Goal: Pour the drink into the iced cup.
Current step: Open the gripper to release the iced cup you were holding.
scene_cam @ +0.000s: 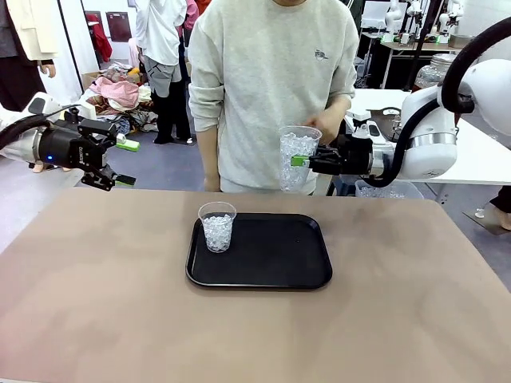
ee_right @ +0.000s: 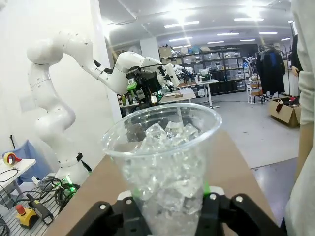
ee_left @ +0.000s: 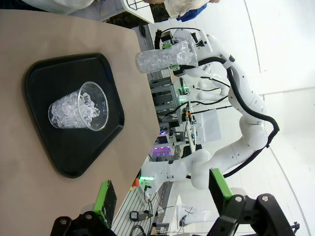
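Front view: right gripper clamped on ice-filled cup, aloft past surface far edge near person's hand. Second iced cup upright on black tray, left end. Left gripper spread, empty, above far-left corner.

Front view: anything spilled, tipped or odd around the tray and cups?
Nothing stands out. One ice-filled cup stands upright on the black tray; the right gripper holds a second ice-filled cup upright, nothing spilled.

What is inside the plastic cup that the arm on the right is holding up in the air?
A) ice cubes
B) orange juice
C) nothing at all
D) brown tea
A: the raised cup, clamped in the right tool, is packed with clear ice cubes.
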`<state>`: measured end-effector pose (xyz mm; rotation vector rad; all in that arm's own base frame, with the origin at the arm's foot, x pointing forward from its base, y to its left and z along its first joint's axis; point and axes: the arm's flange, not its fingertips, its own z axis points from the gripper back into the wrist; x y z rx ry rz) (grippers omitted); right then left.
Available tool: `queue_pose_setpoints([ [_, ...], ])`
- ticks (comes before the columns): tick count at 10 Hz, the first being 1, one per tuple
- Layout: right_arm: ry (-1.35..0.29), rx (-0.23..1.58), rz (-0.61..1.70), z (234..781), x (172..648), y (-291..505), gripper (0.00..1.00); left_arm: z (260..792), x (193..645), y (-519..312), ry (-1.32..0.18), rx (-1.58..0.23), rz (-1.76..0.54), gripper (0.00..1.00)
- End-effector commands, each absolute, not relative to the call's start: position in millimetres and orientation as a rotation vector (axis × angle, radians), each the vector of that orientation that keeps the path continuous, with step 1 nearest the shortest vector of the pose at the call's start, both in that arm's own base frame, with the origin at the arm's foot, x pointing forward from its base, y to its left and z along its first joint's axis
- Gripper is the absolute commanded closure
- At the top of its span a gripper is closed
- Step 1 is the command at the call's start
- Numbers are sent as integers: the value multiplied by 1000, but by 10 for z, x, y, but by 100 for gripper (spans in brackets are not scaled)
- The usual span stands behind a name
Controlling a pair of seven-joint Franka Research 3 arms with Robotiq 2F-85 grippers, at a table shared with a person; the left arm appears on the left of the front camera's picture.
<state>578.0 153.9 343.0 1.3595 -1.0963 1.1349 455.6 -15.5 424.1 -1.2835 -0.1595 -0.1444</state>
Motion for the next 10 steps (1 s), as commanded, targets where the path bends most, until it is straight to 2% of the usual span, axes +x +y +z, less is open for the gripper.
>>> queue_pose_setpoints([
  [1, -1110, 1358, 1140, 3486, 5776, 1545, 51, 4256, 4550, -155, -168, -1281, -145, 0],
  [10, -1110, 1358, 1140, 3486, 5776, 1545, 51, 4256, 4550, -155, -168, -1281, -145, 0],
])
